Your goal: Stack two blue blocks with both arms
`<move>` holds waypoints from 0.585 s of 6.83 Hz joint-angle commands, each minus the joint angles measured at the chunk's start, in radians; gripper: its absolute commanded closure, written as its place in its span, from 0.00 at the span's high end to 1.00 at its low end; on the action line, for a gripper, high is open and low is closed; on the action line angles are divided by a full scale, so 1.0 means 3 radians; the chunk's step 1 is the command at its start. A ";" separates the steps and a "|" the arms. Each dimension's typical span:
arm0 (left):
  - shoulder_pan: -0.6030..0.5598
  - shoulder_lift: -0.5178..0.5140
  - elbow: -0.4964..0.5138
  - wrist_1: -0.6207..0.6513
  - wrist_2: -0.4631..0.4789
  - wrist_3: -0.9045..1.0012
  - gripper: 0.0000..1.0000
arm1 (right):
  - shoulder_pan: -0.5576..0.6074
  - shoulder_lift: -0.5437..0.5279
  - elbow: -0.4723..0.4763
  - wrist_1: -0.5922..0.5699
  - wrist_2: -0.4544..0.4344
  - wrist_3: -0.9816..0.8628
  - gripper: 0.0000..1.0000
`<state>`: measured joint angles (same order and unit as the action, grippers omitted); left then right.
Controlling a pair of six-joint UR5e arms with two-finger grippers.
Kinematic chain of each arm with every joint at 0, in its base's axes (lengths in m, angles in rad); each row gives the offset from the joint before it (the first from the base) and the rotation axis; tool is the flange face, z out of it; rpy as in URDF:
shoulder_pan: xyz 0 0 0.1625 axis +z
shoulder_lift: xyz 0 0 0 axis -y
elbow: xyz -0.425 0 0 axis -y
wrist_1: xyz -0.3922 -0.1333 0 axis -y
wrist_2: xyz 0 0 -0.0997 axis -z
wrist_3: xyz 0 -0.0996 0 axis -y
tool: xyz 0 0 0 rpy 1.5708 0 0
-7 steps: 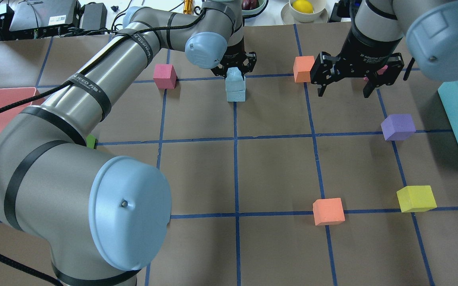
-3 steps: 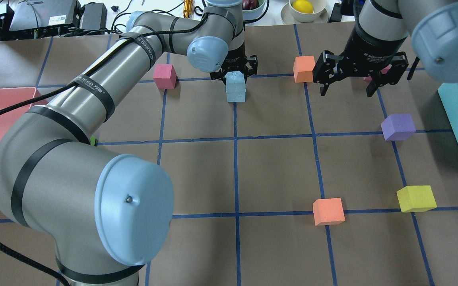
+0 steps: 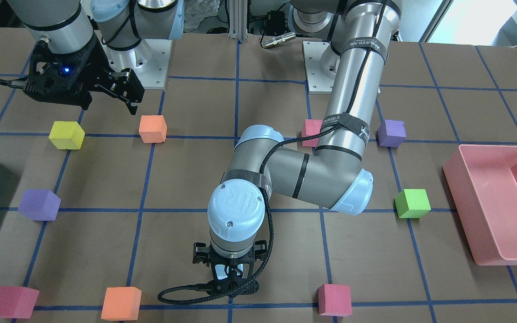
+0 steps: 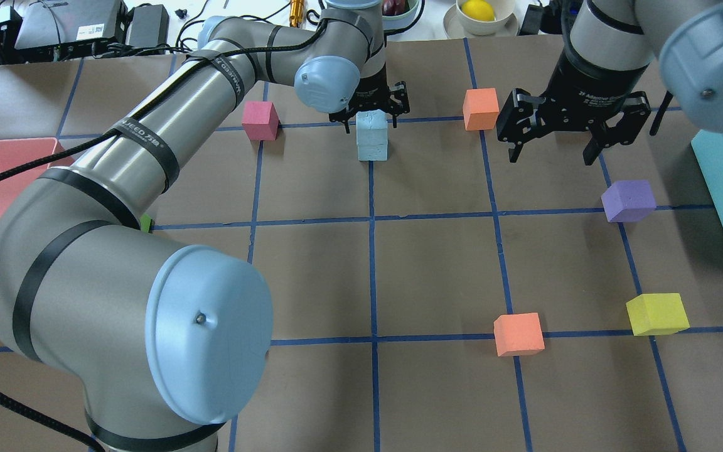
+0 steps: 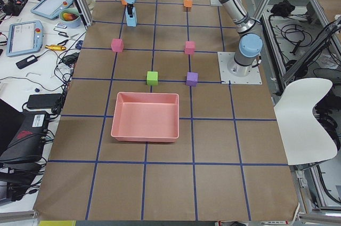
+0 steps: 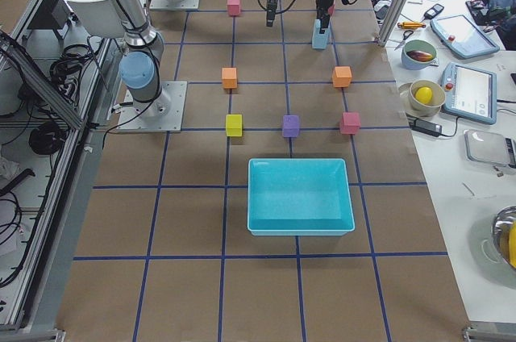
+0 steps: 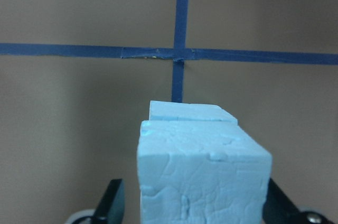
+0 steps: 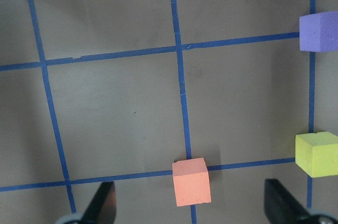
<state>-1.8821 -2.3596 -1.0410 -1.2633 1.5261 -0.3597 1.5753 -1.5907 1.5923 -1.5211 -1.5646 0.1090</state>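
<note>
1. Overhead exterior gives us the change. A second ago the left gripper (image 4: 369, 119) was pinched on the upper blue block (image 4: 372, 127). Now its jaws stand apart and sit higher, around only the block's top.
2. From the left wrist camera we see a clear gap between one of the fingers (image 7: 113, 203) and the block's face (image 7: 203, 182). The other side is too close to the frame's bottom for us to judge.
3. The upper blue block rests on the lower blue block (image 4: 372, 149), directly beneath the left gripper. The pair has not shifted since the release.
4. The right gripper (image 4: 551, 156) hangs wide and empty, well to the side of the stack. It has drifted slightly further from it, and an orange cube (image 4: 481, 108) sits just beside it.
5. We judge the stack to be made. What remains is for the left gripper to lift straight up, since a finger dragging on the foam could tip the upper block.
</note>
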 commanded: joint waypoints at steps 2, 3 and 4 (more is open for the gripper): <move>0.0233 0.0388 0.0004 -0.0597 -0.0015 0.0129 1.00 | -0.0040 -0.0010 0.0000 0.0013 -0.0005 0.0045 1.00; 0.0392 0.0617 -0.0047 -0.0940 0.0026 0.0495 1.00 | -0.0046 -0.0016 0.0000 0.0018 -0.0005 0.0056 1.00; 0.0576 0.0873 -0.0139 -0.1282 0.0062 0.0721 1.00 | -0.0046 -0.0021 0.0000 0.0018 0.0000 0.0056 1.00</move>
<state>-1.7720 -2.1860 -1.0566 -1.5230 1.5326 -0.2330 1.5624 -1.5953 1.5923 -1.5162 -1.5658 0.1233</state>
